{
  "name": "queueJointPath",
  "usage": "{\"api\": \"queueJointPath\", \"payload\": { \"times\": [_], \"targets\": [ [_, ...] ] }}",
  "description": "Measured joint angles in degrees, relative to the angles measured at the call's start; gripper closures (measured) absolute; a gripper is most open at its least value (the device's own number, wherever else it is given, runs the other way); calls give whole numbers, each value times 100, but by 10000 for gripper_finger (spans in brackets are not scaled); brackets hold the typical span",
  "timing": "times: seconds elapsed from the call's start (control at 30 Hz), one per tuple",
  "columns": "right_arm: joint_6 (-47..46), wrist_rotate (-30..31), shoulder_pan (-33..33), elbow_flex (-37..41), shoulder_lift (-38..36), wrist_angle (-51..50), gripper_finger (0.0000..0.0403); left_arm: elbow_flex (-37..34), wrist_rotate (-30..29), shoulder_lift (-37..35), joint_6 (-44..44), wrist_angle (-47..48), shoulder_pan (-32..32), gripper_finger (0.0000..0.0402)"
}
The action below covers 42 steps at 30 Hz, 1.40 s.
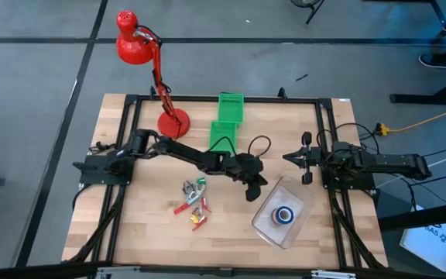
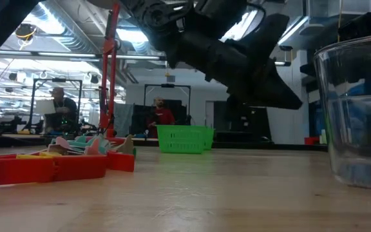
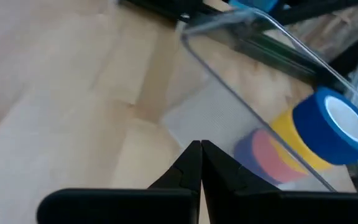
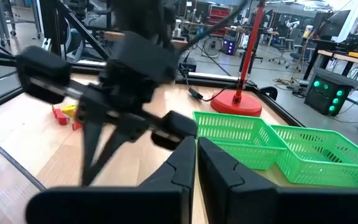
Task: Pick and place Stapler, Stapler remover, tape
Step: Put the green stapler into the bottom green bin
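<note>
Blue [image 3: 331, 127], yellow [image 3: 291, 140] and pink-red [image 3: 267, 158] rolls of tape stand stacked inside a clear container [image 1: 281, 213], the blue roll [image 1: 285, 215] on top. A small heap of red, yellow and silver pieces [image 1: 193, 200] lies on the table left of the container; I cannot tell the stapler from the stapler remover in it. My left gripper [image 1: 252, 194] hovers shut and empty above the table just off the container's left wall [image 3: 229, 93]. My right gripper [image 1: 289, 159] waits shut at the table's right side.
Two green baskets [image 1: 227, 120] stand at the far middle of the table, beside the base of a red desk lamp [image 1: 173, 122]. A long red piece [image 2: 50, 169] lies nearest the low camera. Bare wood lies between the heap and the container.
</note>
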<state>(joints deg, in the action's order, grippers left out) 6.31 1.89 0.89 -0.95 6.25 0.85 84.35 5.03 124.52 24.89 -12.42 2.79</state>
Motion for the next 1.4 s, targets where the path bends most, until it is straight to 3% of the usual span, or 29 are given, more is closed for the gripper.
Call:
{"api": "queueJointPath", "payload": {
  "times": [0.2, 0.37, 0.6, 0.9, 1.4],
  "targets": [
    [0, 0, 0, 0, 1, 1, 382, -2, -189, -639, -7, 1085, -31, 400],
    [1, 1, 1, 0, 0, 0, 382, -56, -1310, -1515, -458, 2392, 85, 400],
    [0, 1, 1, 0, 1, -2, 382, -1183, -2093, -2874, -239, 2714, 168, 399],
    [0, 0, 0, 0, 0, -1, 382, -2515, -2031, -4269, 378, 2560, 171, 400],
    [0, 0, 2, 0, -1, 1, 382, -2585, -1393, -4615, 753, 3923, 292, 394]
  ]
}}
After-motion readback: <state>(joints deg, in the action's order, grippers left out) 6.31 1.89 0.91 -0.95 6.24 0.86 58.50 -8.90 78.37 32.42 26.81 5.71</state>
